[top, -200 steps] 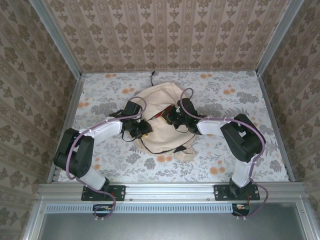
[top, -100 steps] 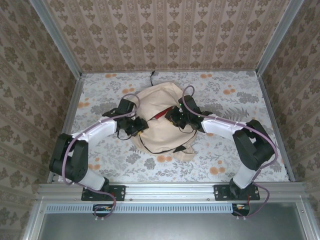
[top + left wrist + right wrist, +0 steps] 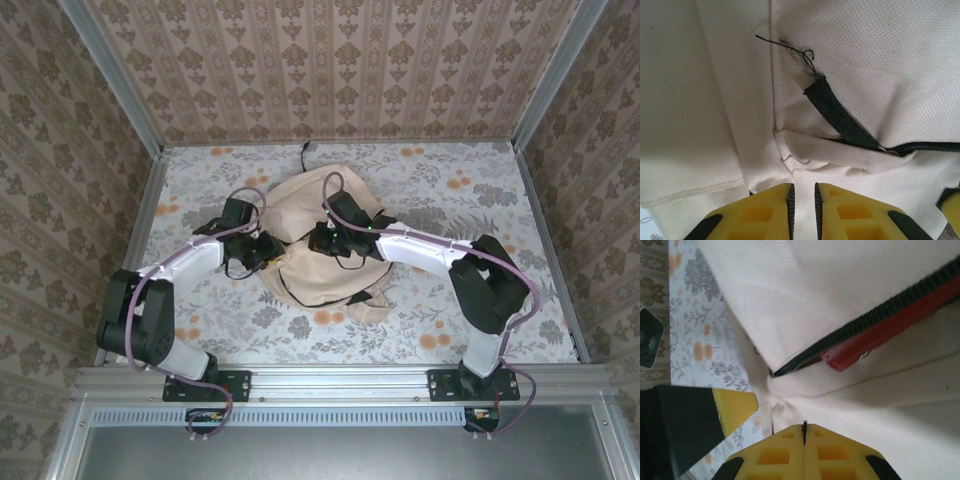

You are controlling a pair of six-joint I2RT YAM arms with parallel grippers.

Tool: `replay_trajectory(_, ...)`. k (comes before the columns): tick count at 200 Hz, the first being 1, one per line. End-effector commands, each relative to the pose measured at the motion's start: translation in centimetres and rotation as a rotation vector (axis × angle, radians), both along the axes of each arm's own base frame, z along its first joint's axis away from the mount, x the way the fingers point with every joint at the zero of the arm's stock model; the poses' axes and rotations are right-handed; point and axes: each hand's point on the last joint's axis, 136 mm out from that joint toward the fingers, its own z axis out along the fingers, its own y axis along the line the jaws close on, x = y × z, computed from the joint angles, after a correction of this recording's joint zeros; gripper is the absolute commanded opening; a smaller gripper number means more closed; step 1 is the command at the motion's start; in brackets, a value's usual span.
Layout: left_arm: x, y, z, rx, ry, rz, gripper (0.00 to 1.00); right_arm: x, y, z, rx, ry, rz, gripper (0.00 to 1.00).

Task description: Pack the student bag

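Two arms at bag [image 3: 320,285]: right gripper [image 3: 804,425] closed tight, left gripper [image 3: 802,186] narrow, grip unclear; I fear it slipping free under pull.

The table [image 3: 470,300] wears a pale cloth printed with grey leaves and orange blossoms (the pattern runs edge to edge), with metal rails [image 3: 340,380] along its sides and near edge. Directly on it, around the middle, lies the cream student bag [image 3: 320,280], slumped and rumpled, dark zipper lines showing.
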Motion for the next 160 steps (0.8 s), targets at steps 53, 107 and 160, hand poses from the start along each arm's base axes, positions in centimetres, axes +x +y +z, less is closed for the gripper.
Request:
replay_trajectory(53, -2.1, -1.8, -3.8, 0.035, 0.095, -0.06, 0.14, 4.5, -0.8, -0.1, -0.086, -0.129, -0.075, 0.04)
replay_trajectory(107, -5.6, -1.5, -6.6, 0.103, 0.178, -0.075, 0.11, 7.8, -4.7, -0.1, -0.162, -0.229, -0.275, 0.02)
replay_trajectory(160, -5.2, -2.3, -5.5, 0.081, 0.148, -0.1, 0.11, 9.7, -5.5, 0.6, -0.135, -0.298, -0.324, 0.02)
